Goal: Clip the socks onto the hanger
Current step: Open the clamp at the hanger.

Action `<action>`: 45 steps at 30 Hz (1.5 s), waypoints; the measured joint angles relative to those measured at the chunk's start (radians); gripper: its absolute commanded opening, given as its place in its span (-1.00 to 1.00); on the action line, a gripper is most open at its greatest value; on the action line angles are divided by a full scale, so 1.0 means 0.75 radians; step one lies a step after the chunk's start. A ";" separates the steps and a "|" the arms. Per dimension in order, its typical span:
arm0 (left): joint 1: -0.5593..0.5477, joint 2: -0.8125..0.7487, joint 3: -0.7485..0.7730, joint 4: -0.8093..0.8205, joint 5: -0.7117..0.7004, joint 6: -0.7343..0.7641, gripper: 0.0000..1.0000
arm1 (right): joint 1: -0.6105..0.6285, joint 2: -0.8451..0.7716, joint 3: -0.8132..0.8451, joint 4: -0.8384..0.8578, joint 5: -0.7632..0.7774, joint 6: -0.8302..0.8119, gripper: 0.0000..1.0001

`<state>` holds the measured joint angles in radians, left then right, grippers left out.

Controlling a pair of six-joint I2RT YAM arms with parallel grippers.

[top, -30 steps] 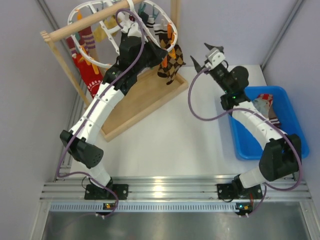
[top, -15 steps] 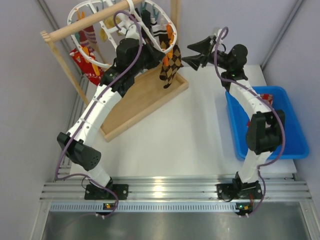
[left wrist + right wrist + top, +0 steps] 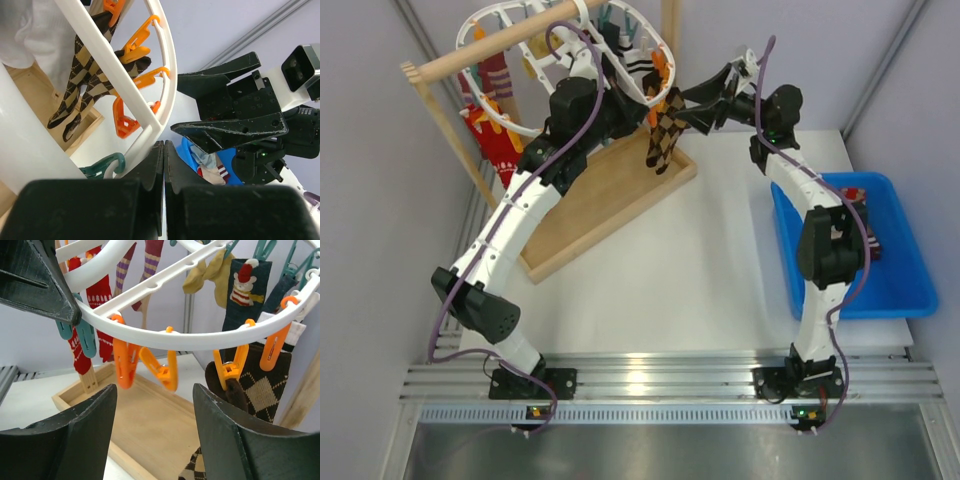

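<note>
Jaws: right gripper [image 3: 154,390] is spread wide and empty, with nothing between the fingers. Left gripper [image 3: 163,150] is pressed together, its tip right at the rim of the hanger [image 3: 165,337]. Whether it nips the rim itself I cannot tell (the fingers hide the contact).

Hanger hangs from the wooden rod [image 3: 500,42] over the far-left corner of the counter, above the wooden base [image 3: 610,200]. Several socks are already clipped round the ring. Argyle sock [image 3: 663,130] dangles from an orange clip [image 3: 229,371] on the side of the ring toward the middle of the far edge. Empty orange clips [image 3: 125,365] hang just beside it. Loose socks [image 3: 850,205] lie in the blue bin [image 3: 900,290] at the right edge.

Judgement: right gripper faces the ring with no sock, one finger close to the argyle sock. The bin socks are not yet hung.

Risks:
- Closing or sweeping here could catch the argyle sock and drag it from its clip, which seems to bite only the cuff.
- The ring hangs free, so a nudge from either arm could set it swinging and put the empty clips off aim.
- Both grippers sit near each other at the same stretch of rim, and crossing paths could knock the fingers together.
</note>
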<state>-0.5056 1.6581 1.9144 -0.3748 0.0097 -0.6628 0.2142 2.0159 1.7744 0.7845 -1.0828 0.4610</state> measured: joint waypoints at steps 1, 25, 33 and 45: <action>0.000 0.000 0.000 0.000 0.001 0.000 -1.00 | 0.004 0.008 0.013 0.007 -0.003 0.006 0.24; 0.000 -0.001 -0.005 0.000 0.000 0.011 -1.00 | 0.107 0.164 0.150 -0.021 0.065 -0.139 0.17; 0.001 -0.001 -0.007 0.002 0.013 0.038 -1.00 | 0.131 0.161 0.139 -0.056 0.117 -0.252 -0.60; 0.017 -0.113 -0.095 0.116 0.376 0.311 -0.64 | 0.129 -0.080 -0.045 -0.316 0.164 -0.538 -1.00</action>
<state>-0.4927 1.5734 1.8431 -0.2878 0.2920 -0.4297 0.3111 1.9560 1.7409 0.5476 -0.9596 0.0574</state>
